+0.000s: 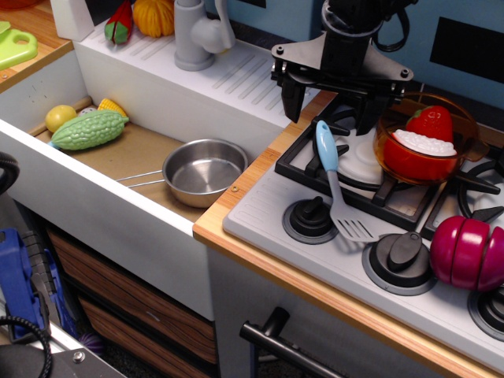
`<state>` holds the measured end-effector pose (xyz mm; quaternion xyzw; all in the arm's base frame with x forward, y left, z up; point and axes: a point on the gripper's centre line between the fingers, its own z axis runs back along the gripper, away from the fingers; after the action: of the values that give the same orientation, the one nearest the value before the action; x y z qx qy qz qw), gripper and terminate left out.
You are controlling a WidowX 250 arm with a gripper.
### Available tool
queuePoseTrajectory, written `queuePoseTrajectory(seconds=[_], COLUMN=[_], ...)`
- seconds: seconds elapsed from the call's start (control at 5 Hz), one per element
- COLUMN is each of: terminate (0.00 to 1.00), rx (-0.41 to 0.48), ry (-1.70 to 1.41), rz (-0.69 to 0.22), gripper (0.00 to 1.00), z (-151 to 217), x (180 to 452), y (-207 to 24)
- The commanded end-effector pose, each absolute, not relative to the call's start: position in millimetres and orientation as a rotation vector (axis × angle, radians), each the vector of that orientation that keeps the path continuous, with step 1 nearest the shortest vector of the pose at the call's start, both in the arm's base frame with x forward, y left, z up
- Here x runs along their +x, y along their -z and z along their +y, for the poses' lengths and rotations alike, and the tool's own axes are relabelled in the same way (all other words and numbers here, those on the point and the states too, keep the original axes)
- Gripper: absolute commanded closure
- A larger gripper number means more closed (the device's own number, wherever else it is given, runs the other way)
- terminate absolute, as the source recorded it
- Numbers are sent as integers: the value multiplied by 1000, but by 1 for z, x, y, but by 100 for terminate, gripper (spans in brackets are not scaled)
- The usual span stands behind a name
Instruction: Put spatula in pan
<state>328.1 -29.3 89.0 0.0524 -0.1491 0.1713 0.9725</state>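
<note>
The spatula [337, 183] lies just below the seemingly open, empty pincer [331, 101], blue handle nearest it, slotted head pointing away.

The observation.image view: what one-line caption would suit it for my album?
End effector hovers above the blue-handled spatula lying on the toy stove, steel pan waiting in the sink.

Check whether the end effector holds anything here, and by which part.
Nothing is held. The end effector hangs open above the spatula, which lies free on the stove, handle nearest it.
</note>
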Motion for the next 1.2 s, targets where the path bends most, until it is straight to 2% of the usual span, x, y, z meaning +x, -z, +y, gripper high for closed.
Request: queuePoseTrajectory(seconds=[0.0, 0.4, 1.0], terminate=[0, 0, 0], rx=[106, 21, -9], ry=[-346, -352, -351], rz=[-301, -280, -315], gripper=[0, 0, 0], z=[-29, -21, -16], x=[328, 329, 340], y=[-89, -81, -67])
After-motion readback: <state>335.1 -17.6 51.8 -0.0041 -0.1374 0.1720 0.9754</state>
